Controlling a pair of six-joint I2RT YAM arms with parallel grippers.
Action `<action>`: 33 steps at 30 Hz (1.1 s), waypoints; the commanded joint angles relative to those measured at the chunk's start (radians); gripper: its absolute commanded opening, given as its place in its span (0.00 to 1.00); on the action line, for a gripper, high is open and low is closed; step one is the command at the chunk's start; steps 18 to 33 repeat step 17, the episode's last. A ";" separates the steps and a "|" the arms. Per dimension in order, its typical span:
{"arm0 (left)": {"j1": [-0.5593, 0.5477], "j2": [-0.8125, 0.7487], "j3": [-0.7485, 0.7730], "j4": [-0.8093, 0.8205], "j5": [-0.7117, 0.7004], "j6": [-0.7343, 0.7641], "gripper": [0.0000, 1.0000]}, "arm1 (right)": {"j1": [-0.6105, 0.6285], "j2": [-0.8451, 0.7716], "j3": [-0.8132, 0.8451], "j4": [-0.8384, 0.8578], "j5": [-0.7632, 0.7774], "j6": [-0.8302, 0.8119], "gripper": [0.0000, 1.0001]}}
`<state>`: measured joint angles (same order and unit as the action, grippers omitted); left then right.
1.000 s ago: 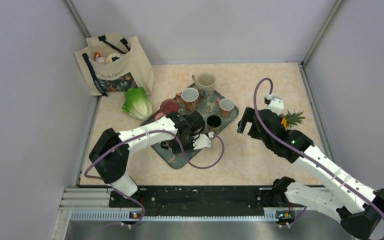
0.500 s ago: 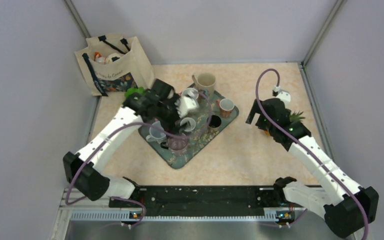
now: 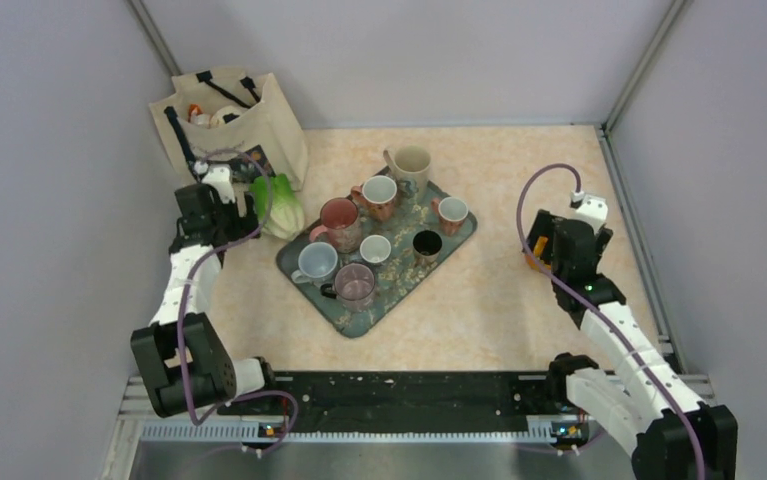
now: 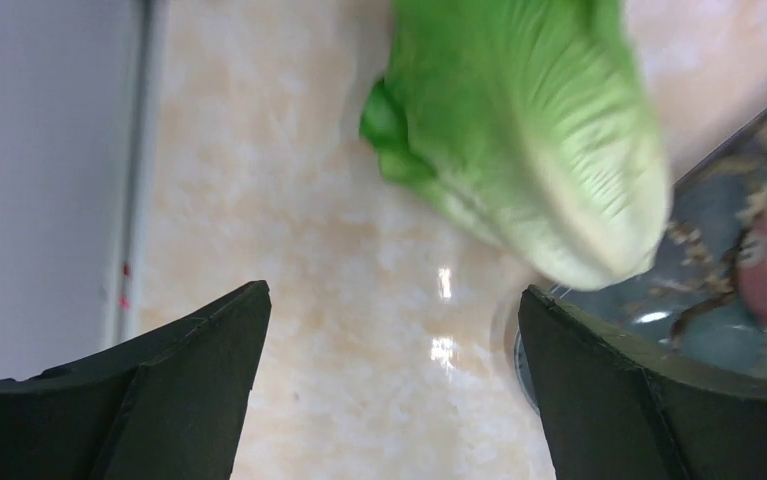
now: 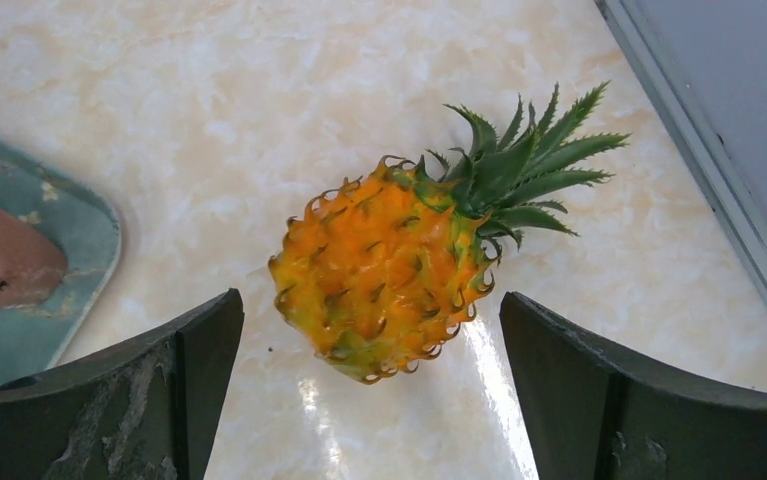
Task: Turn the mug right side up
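Several mugs stand mouth up on the teal tray [image 3: 399, 290]: a pink one [image 3: 339, 215], a white one [image 3: 375, 248], a light blue one [image 3: 316, 262], a pinkish glass one [image 3: 355, 286]. I cannot tell which is the task's mug. My left gripper [image 3: 209, 215] hangs open and empty left of the tray, beside the lettuce [image 3: 277, 205]. In the left wrist view the left gripper [image 4: 394, 390] frames bare table below the lettuce [image 4: 529, 130]. My right gripper [image 3: 559, 245] is open right of the tray. In the right wrist view the right gripper [image 5: 374, 390] is above the pineapple [image 5: 389, 270].
A cloth tote bag [image 3: 229, 125] stands at the back left behind the lettuce. A tall beige mug [image 3: 409, 162] sits at the tray's far end, with a brown mug [image 3: 379, 192], a small orange mug [image 3: 451, 212] and a black mug [image 3: 426, 243] nearby. Grey walls close both sides.
The left arm swung off the tray to the far left, and its jaws went from nearly closed to wide open. The right arm drew back to the right, over the pineapple.
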<state>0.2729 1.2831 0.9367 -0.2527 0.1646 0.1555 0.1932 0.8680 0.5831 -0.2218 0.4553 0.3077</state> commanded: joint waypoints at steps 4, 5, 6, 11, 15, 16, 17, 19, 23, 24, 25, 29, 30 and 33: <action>-0.007 -0.040 -0.285 0.402 -0.056 -0.124 0.99 | -0.003 -0.104 -0.248 0.437 -0.028 -0.156 0.99; -0.008 -0.041 -0.304 0.414 -0.054 -0.142 0.99 | -0.003 -0.113 -0.287 0.464 -0.023 -0.157 0.99; -0.008 -0.040 -0.314 0.417 -0.050 -0.150 0.99 | -0.004 -0.121 -0.307 0.485 -0.016 -0.158 0.99; -0.008 -0.042 -0.369 0.437 -0.004 -0.212 0.99 | -0.002 -0.144 -0.364 0.504 -0.015 -0.163 0.99; -0.008 -0.031 -0.383 0.447 0.028 -0.224 0.99 | -0.003 -0.164 -0.376 0.497 -0.015 -0.165 0.99; -0.008 -0.032 -0.383 0.448 0.028 -0.243 0.99 | -0.003 -0.168 -0.378 0.499 -0.015 -0.164 0.99; -0.008 -0.032 -0.381 0.449 0.029 -0.257 0.99 | -0.003 -0.170 -0.379 0.502 -0.016 -0.164 0.99; -0.008 -0.032 -0.381 0.449 0.029 -0.257 0.99 | -0.003 -0.170 -0.379 0.502 -0.016 -0.164 0.99; -0.008 -0.032 -0.381 0.449 0.029 -0.257 0.99 | -0.003 -0.170 -0.379 0.502 -0.016 -0.164 0.99; -0.008 -0.032 -0.381 0.449 0.029 -0.257 0.99 | -0.003 -0.170 -0.379 0.502 -0.016 -0.164 0.99; -0.008 -0.032 -0.381 0.449 0.029 -0.257 0.99 | -0.003 -0.170 -0.379 0.502 -0.016 -0.164 0.99; -0.008 -0.032 -0.381 0.449 0.029 -0.257 0.99 | -0.003 -0.170 -0.379 0.502 -0.016 -0.164 0.99; -0.008 -0.032 -0.381 0.449 0.029 -0.257 0.99 | -0.003 -0.170 -0.379 0.502 -0.016 -0.164 0.99; -0.008 -0.032 -0.381 0.449 0.029 -0.257 0.99 | -0.003 -0.170 -0.379 0.502 -0.016 -0.164 0.99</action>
